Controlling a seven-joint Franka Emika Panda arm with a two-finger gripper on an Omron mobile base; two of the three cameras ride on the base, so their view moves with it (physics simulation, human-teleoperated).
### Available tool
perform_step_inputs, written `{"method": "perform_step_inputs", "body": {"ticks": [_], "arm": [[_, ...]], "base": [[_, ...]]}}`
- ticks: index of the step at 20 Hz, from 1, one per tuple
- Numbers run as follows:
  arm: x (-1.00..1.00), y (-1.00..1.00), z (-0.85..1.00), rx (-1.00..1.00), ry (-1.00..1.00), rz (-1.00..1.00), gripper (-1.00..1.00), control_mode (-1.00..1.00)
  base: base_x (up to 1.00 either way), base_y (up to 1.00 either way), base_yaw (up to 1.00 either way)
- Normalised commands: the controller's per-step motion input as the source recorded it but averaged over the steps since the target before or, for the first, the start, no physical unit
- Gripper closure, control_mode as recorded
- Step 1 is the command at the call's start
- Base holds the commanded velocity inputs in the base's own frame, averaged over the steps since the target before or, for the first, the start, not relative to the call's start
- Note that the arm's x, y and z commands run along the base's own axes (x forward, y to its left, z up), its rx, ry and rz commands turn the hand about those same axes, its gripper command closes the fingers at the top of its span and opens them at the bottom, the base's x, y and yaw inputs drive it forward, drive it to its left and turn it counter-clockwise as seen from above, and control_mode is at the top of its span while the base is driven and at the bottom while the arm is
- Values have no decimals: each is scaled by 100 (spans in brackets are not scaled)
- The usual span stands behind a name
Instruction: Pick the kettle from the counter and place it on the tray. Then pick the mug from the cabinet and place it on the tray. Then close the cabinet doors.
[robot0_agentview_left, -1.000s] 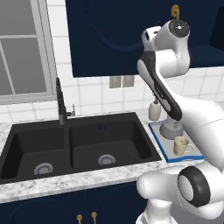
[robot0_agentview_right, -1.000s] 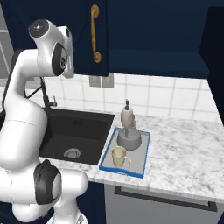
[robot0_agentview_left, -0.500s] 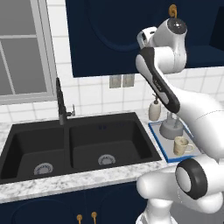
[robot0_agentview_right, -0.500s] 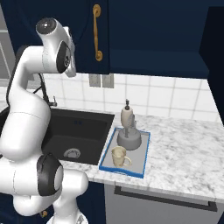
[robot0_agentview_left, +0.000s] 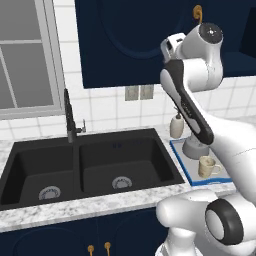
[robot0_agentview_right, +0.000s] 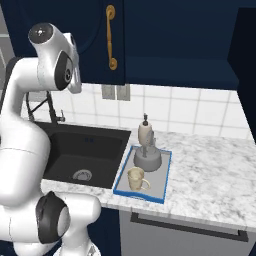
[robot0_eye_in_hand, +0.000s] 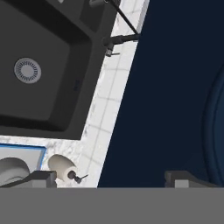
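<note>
We saw a matt grey metal kettle (robot0_agentview_right: 147, 159), a smooth cream ceramic mug (robot0_agentview_right: 135, 179), a speckled stone-look countertop (robot0_agentview_right: 210, 170), a matt black sink (robot0_agentview_left: 90, 162) and satin navy cabinet doors (robot0_agentview_right: 75, 40).

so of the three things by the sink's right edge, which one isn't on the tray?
The soap bottle. It stands on the counter just behind the tray, while the kettle and mug sit inside its blue rim.
</note>
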Motion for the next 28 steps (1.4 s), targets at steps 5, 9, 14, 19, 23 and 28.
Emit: {"method": "perform_step_inputs", "body": {"ticks": [5,9,14,19,23,28], "arm": [[-76,0,5,0,0,0,-100,-100],[-68,-6,6,-1,1,0,-100,-100],[-69,-16,0,0,0,0,-100,-100],[-64,-16,0,0,0,0,-100,-100],[-52,-13,-2,-2,1,0,-100,-100],[-48,-29,-3,0,0,-6,-100,-100]], "base": [[0,0,0],[0,0,0],[0,0,0],[0,0,0],[0,0,0],[0,0,0]]}}
